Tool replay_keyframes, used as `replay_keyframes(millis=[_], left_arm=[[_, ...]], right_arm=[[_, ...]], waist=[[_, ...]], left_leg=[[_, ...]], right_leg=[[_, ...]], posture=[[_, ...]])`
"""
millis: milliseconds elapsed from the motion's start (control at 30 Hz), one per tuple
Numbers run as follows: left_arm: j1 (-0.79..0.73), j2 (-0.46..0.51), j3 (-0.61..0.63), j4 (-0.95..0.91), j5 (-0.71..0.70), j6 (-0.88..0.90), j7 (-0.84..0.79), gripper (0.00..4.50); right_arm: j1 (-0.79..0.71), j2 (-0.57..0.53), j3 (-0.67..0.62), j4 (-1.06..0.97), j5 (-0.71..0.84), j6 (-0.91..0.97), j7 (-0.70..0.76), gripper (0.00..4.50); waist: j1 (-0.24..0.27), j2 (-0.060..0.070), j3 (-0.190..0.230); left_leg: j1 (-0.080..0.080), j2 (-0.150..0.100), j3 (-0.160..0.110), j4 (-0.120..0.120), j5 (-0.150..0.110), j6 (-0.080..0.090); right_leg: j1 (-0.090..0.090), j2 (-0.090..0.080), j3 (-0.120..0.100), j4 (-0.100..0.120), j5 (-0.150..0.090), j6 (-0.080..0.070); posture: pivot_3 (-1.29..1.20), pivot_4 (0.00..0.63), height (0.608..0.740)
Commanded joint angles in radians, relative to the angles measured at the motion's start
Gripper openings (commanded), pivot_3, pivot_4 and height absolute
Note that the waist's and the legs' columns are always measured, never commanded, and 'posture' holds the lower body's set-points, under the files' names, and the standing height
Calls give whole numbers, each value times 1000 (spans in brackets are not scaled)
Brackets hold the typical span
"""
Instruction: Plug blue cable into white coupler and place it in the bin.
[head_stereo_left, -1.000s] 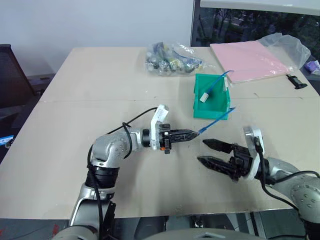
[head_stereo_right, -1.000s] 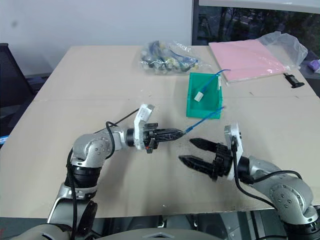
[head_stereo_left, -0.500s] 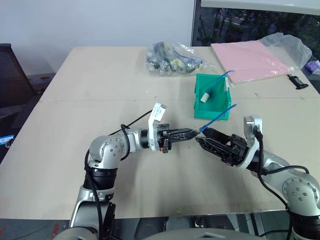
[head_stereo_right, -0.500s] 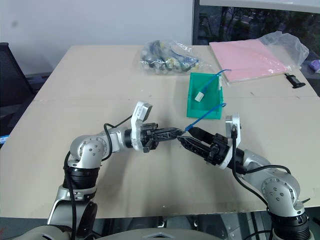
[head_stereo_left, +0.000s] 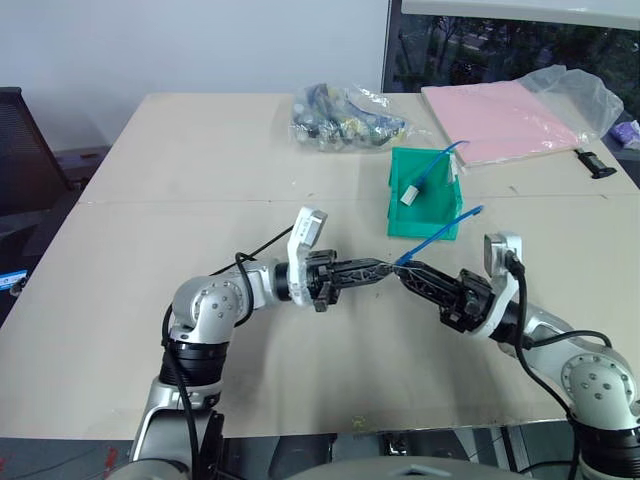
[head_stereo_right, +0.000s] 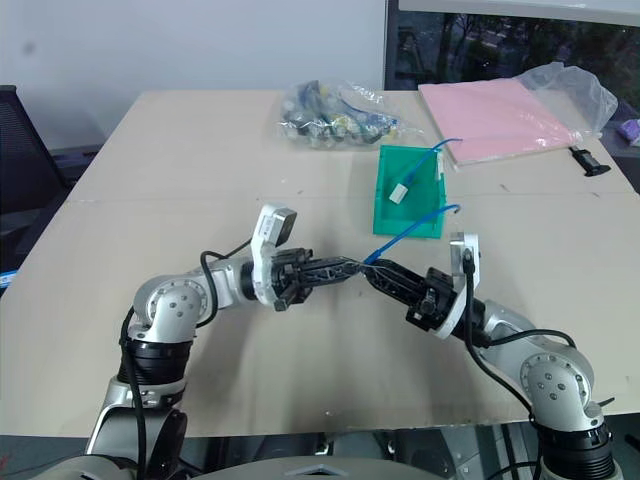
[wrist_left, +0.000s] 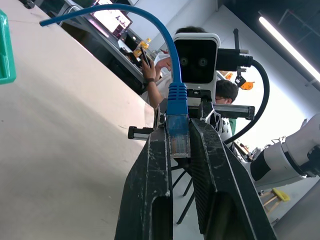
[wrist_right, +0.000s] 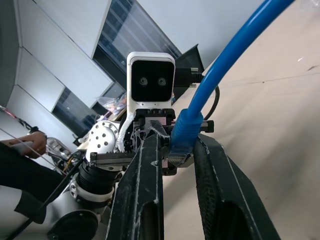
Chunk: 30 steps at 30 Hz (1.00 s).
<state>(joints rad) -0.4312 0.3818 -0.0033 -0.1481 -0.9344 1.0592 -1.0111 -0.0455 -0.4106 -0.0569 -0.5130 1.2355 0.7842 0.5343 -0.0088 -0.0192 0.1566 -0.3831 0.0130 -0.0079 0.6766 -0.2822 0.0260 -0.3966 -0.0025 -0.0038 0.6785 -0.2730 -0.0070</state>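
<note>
Above the surface (head_stereo_left: 150, 170) in front of the bin (head_stereo_left: 400, 215), both grippers' fingers clamp the blue cable (head_stereo_left: 440, 228) at its plug, so the left gripper (head_stereo_left: 378, 269) should release only once the right gripper (head_stereo_left: 408, 272) holds firm, the white coupler (head_stereo_left: 409, 195) lying in the bin.

A wide beige counter (head_stereo_left: 200, 180) stands against a plain pale wall (head_stereo_left: 200, 45), with a seam running across its top. To its left sits a dark office chair (head_stereo_left: 25, 150). Behind the far right corner is a dark window (head_stereo_left: 510, 45) showing trees outside. In the left wrist view, a long bright ceiling light strip (wrist_left: 289, 47) runs overhead, and a lit screen (wrist_left: 116, 20) glows beyond the counter's edge.
</note>
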Motion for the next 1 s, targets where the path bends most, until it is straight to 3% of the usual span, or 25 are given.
replay_keyframes(millis=[33,733,1000], left_arm=[[17,13,-37,-25,15,-4,4,0],[53,20,-77,-43,9,-55,-3,0],[50,19,-81,-51,7,-66,2,0]], right_arm=[[-32,31,-14,-47,101,-8,-22,133],[-27,92,-21,-4,590,-10,-267,30],[-21,78,6,-4,676,4,-323,9]], waist=[[0,0,0],[-1,0,0],[-2,0,0]], left_leg=[[0,0,0,0,0,0],[0,0,0,-1,0,0],[0,0,0,-1,0,0]], right_leg=[[0,0,0,0,0,0],[0,0,0,-1,0,0],[0,0,1,-1,0,0]], posture=[[0,150,740],[0,150,740],[0,150,740]])
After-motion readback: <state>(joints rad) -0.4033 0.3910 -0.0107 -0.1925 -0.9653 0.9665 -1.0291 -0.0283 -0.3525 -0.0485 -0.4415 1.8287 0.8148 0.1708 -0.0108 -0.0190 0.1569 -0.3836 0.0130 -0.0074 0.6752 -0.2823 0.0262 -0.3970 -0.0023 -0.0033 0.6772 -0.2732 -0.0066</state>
